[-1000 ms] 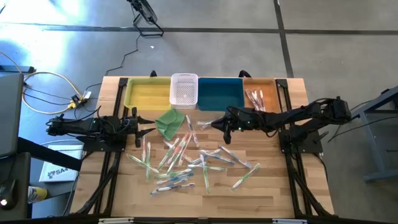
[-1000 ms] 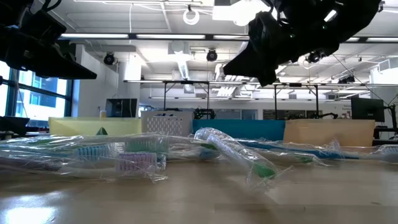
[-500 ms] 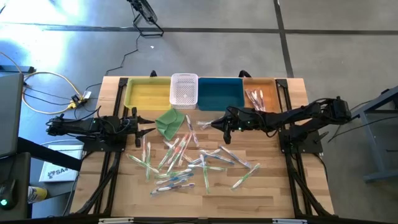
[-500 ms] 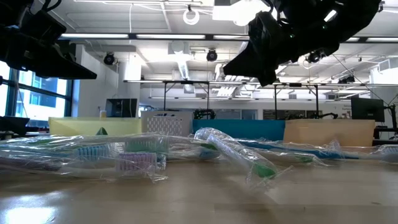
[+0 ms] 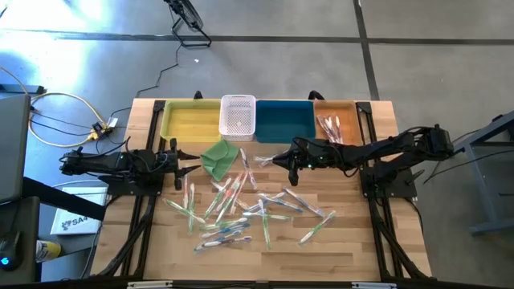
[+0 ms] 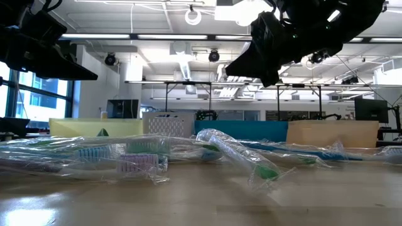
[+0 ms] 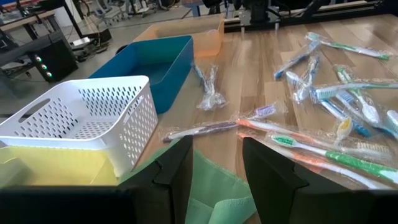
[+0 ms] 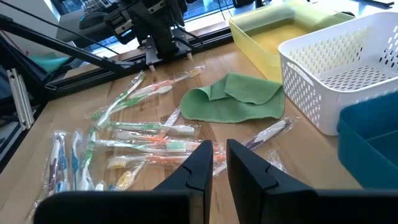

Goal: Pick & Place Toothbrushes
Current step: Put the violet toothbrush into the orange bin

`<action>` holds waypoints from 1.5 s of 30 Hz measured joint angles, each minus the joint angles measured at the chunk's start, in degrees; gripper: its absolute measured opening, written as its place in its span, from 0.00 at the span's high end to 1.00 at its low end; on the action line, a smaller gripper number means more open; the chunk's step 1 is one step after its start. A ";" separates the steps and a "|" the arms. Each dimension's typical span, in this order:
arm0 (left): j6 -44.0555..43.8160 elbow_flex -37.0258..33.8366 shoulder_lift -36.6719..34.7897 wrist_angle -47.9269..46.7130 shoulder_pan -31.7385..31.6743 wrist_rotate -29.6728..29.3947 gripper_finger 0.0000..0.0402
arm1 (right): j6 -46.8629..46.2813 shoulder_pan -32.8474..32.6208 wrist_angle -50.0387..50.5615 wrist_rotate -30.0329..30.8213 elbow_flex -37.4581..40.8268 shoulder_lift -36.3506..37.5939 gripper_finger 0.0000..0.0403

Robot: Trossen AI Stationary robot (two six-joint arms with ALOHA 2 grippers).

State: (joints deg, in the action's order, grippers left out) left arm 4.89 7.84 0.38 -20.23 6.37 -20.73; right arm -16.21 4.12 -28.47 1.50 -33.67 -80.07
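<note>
Right end effector [image 5: 277, 160] hangs over the table [image 5: 345, 241] just in front of the blue bin [image 5: 283, 120], fingers nearly together w/ only a slim gap, nothing between them. Left end effector [image 5: 183, 164] waits at the left side next to the green cloth [image 5: 219, 156], fingers parted, also empty.

Toothbrushes [image 5: 241, 210]: most lie in a loose heap mid-table, wrappers crossing and overlapping; a few already sit in the orange bin [image 5: 332, 122]. One dark-handled wrapped brush [image 8: 268, 133] lies just beside the cloth.

Risks, as I judge them:
- Wrappers are slick + crinkly, so a pinch on film alone and not the handle probably slips or drops on the lift.
- Brushes overlap, so closing on one may catch a neighbor's wrapper and drag 2–3 along, or scatter the heap.
- Fingers this close together need to spread before descent; if not, they just push the brush flat.
- Cloth edge sits near several brushes, so a low approach could snag it.
- Both arms reach toward the same middle area; simultaneous moves risk a clash.
- White basket [image 5: 238, 115] and yellow bin [image 5: 191, 120] sit tight against the others, so a drop could land in the wrong one.
</note>
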 joint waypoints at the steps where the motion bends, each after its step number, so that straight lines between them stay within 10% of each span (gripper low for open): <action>1: 0.00 0.02 0.00 -0.07 0.00 0.00 0.66 | 0.00 0.00 0.00 -0.08 0.00 0.00 0.91; 25: -5.42 -0.05 -0.02 7.67 0.00 -0.71 0.66 | -12.41 -0.33 -0.48 4.81 0.00 0.02 0.91; 45: 4.28 -0.05 0.00 9.82 0.00 -2.54 0.66 | -0.62 -0.22 -0.97 6.17 0.02 0.02 0.90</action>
State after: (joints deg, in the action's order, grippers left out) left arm 9.17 7.79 0.38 -10.41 6.37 -23.27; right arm -16.82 3.90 -29.44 7.67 -33.65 -80.05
